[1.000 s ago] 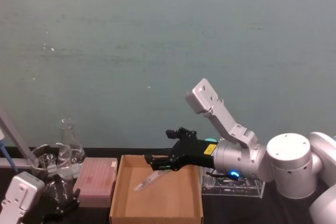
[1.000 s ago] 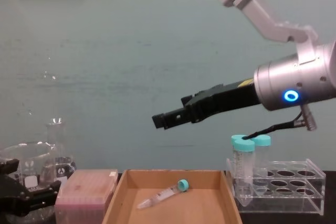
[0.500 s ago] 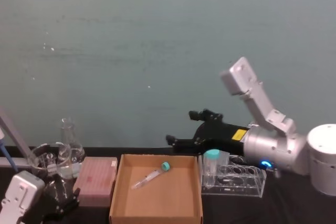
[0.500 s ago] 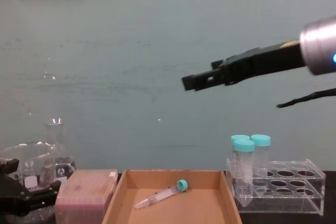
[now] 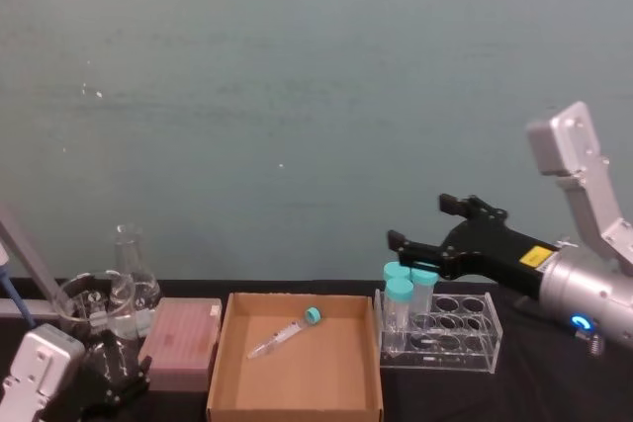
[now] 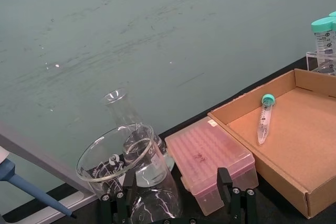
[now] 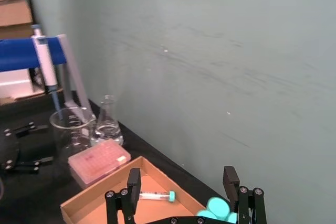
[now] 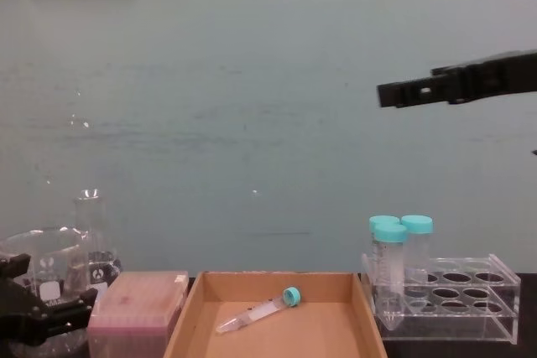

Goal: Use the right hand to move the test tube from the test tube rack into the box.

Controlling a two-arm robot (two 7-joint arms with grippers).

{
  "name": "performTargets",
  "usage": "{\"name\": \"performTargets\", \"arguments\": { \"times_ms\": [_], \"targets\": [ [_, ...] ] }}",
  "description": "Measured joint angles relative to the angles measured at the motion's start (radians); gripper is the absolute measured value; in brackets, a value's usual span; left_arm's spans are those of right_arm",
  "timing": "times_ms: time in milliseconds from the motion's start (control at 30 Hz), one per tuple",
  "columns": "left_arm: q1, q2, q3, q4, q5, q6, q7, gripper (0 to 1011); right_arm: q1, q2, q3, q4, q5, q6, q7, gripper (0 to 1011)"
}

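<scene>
Already the slim test tube [image 5: 286, 333] lies on its side inside the brown cardboard box [image 5: 226, 363], teal cap toward the back wall and conical tip toward the front left, clear of every wall; the chest view shows it flat on the box floor. Judging from that, the placing step looks finished and the task is essentially done, so all that seems left is for the arm to pull clear and park without brushing the rack. The right hand [image 5: 416, 250], a black slim-fingered gripper on a silver arm, hangs in the air above the clear test tube rack [image 5: 442, 341], well above the table, with its fingers spread apart and nothing between them; the right wrist view shows the two fingers wide with the box below. Three fatter teal-capped tubes [image 5: 400, 301] stand upright at the rack's left end, just beside the box. The left gripper [image 6: 174, 212] rests low at the table's left, near a pink lidded box [image 5: 182, 340] and glass flasks [image 5: 110, 294], its fingers apart and empty.
</scene>
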Motion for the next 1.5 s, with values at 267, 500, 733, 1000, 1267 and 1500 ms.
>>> {"name": "performTargets", "arguments": {
  "times_ms": [267, 500, 733, 1000, 1267, 1500],
  "targets": [
    [0.0, 0.0, 0.0, 0.0, 0.0, 0.0, 0.0, 1000, -0.093, 0.016, 0.062, -0.029, 0.037, -0.013, -0.048, 1000],
    [0.0, 0.0, 0.0, 0.0, 0.0, 0.0, 0.0, 1000, -0.132, 0.021, 0.077, -0.033, 0.057, -0.016, -0.06, 1000],
    [0.0, 0.0, 0.0, 0.0, 0.0, 0.0, 0.0, 1000, -0.162, 0.016, 0.087, -0.023, 0.075, -0.023, -0.074, 1000],
    [0.0, 0.0, 0.0, 0.0, 0.0, 0.0, 0.0, 1000, -0.184, 0.012, 0.095, 0.003, 0.094, -0.026, -0.088, 1000],
    [0.0, 0.0, 0.0, 0.0, 0.0, 0.0, 0.0, 1000, -0.186, 0.016, 0.09, 0.026, 0.094, -0.032, -0.091, 1000],
    [0.0, 0.0, 0.0, 0.0, 0.0, 0.0, 0.0, 1000, -0.186, 0.015, 0.09, 0.025, 0.093, -0.033, -0.09, 1000]
  ]
}}
